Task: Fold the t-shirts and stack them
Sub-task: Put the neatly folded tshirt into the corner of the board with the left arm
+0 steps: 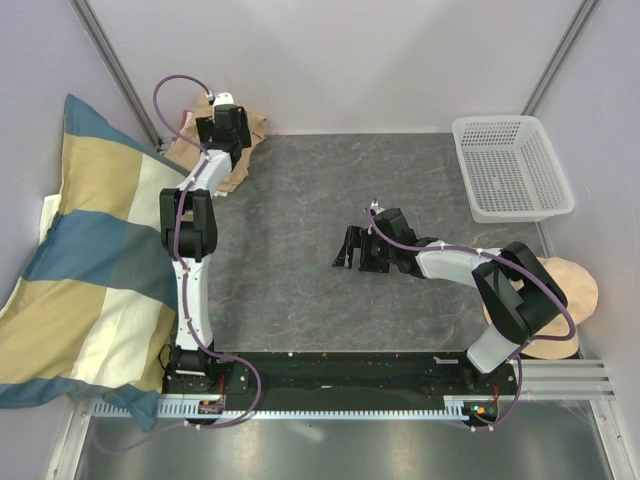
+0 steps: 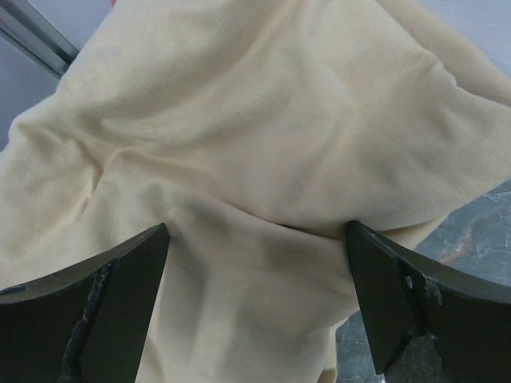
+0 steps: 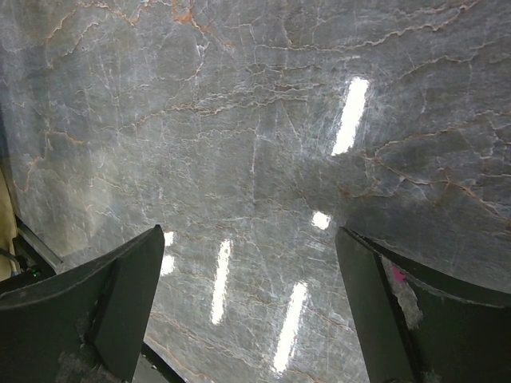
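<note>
A crumpled tan t-shirt [image 1: 238, 172] lies in the table's far left corner, against the back wall. My left gripper [image 1: 222, 130] hangs right over it, and the arm hides much of the cloth. In the left wrist view the tan t-shirt [image 2: 263, 144] fills the picture in soft folds; the left gripper [image 2: 255, 299] is open, a black finger on either side of the cloth, not pinching it. My right gripper [image 1: 346, 250] is open near the table's middle, pointing left. Between the fingers of the right gripper [image 3: 247, 311] there is only bare grey marble table [image 3: 255, 128].
A white mesh basket [image 1: 510, 165] stands at the back right. A big blue, yellow and cream striped pillow [image 1: 80, 260] leans along the left side. A round beige domed thing [image 1: 565, 295] sits at the right edge, behind the right arm. Grey walls close in the back.
</note>
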`<control>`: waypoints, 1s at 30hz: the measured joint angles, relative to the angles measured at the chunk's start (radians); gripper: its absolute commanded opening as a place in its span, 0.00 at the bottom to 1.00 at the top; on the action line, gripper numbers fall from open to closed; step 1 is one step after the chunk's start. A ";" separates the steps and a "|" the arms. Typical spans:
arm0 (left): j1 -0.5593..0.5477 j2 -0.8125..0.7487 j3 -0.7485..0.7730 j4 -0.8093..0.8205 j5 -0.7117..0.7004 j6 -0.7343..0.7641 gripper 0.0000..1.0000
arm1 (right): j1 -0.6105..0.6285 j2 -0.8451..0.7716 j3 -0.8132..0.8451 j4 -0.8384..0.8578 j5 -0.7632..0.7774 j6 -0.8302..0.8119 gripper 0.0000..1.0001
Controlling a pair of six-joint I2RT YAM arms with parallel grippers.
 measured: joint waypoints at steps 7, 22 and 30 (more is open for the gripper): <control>-0.004 0.018 0.023 0.003 -0.022 -0.008 1.00 | -0.001 0.011 0.000 0.027 -0.005 0.000 0.98; -0.005 -0.276 -0.201 -0.038 -0.002 -0.081 1.00 | -0.002 -0.019 0.000 -0.029 0.009 -0.025 0.98; -0.057 -0.907 -0.591 -0.019 0.079 -0.214 1.00 | -0.002 -0.237 -0.009 -0.131 0.074 -0.074 0.98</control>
